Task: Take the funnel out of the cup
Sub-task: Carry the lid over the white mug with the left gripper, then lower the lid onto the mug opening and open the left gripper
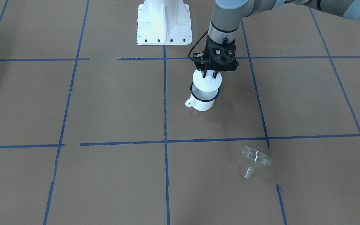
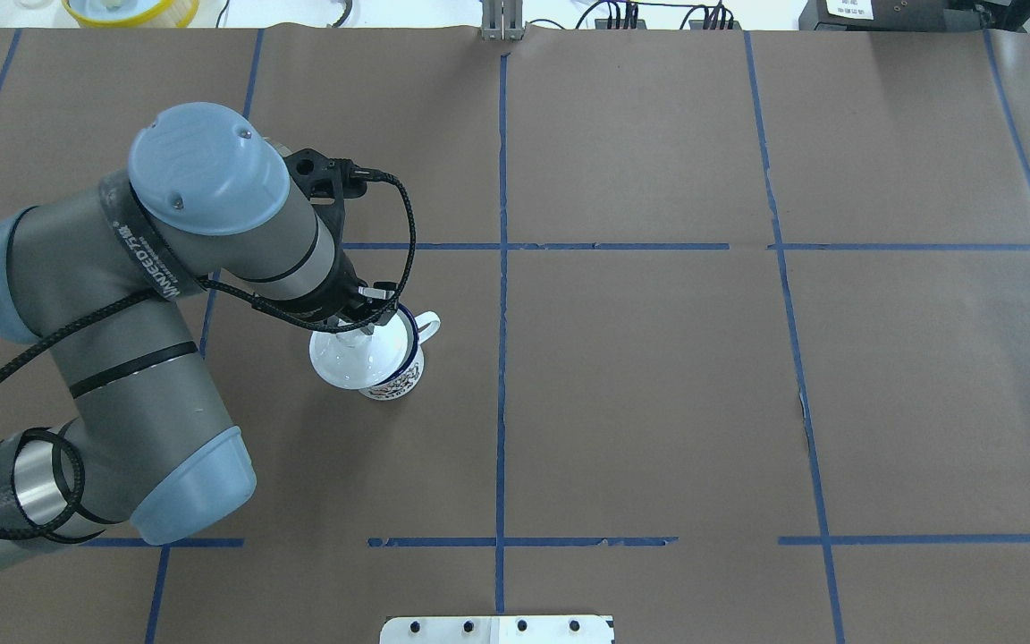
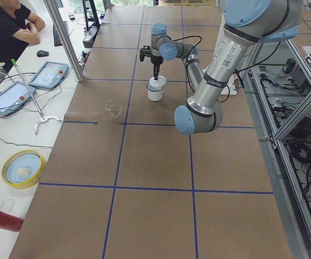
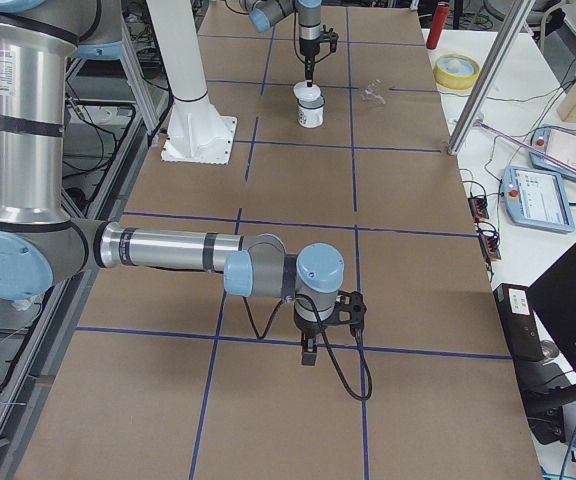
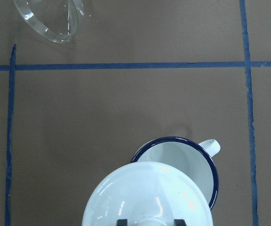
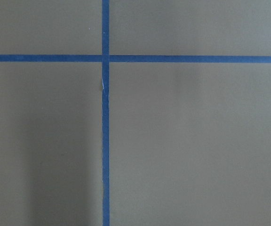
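Note:
The cup (image 1: pixel 202 101) is a white enamel mug with a dark blue rim and stands upright on the brown table. My left gripper (image 1: pixel 209 75) is shut on the knob of a white round lid (image 1: pixel 207 82). It holds the lid just above the cup's rim and a little off-centre, so part of the cup's mouth (image 5: pixel 192 160) shows beside the lid (image 5: pixel 147 197). The clear funnel (image 1: pixel 256 160) lies on its side on the table, apart from the cup, and also shows in the left wrist view (image 5: pixel 51 19). My right gripper (image 4: pixel 308 355) hangs low over bare table far from them; it is open.
The robot's white base plate (image 1: pixel 163 22) stands behind the cup. A yellow bowl (image 3: pixel 21 168), a red cylinder (image 3: pixel 1 218) and tablets (image 3: pixel 48 74) lie on the side bench by a seated operator (image 3: pixel 7 27). Blue tape lines cross the table.

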Tool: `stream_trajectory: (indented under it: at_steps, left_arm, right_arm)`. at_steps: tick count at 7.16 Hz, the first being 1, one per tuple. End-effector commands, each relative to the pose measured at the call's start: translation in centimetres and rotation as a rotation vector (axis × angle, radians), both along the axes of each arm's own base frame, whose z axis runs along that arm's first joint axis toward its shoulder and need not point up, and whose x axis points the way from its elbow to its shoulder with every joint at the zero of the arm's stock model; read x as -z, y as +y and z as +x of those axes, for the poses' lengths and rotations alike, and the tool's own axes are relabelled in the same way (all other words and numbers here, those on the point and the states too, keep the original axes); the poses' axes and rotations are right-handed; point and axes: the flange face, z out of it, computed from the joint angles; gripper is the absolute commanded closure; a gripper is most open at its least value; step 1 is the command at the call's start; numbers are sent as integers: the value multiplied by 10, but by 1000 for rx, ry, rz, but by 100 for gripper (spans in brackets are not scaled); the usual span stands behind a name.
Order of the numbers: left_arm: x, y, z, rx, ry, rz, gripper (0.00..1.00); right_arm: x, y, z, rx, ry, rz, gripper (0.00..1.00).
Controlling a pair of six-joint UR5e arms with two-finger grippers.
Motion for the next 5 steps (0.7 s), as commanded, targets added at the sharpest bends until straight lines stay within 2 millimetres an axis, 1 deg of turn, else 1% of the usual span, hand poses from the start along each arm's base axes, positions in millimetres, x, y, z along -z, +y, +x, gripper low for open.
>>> stream_trajectory:
  at_steps: [1, 5]
  left_arm:
    - [-6, -6, 8, -1, 7, 8, 100]
    - [-12, -9, 15, -7, 3, 10, 100]
  right_arm:
    - [0, 0, 0, 0, 0, 0, 0]
    - [1, -1, 0, 0, 0, 2, 0]
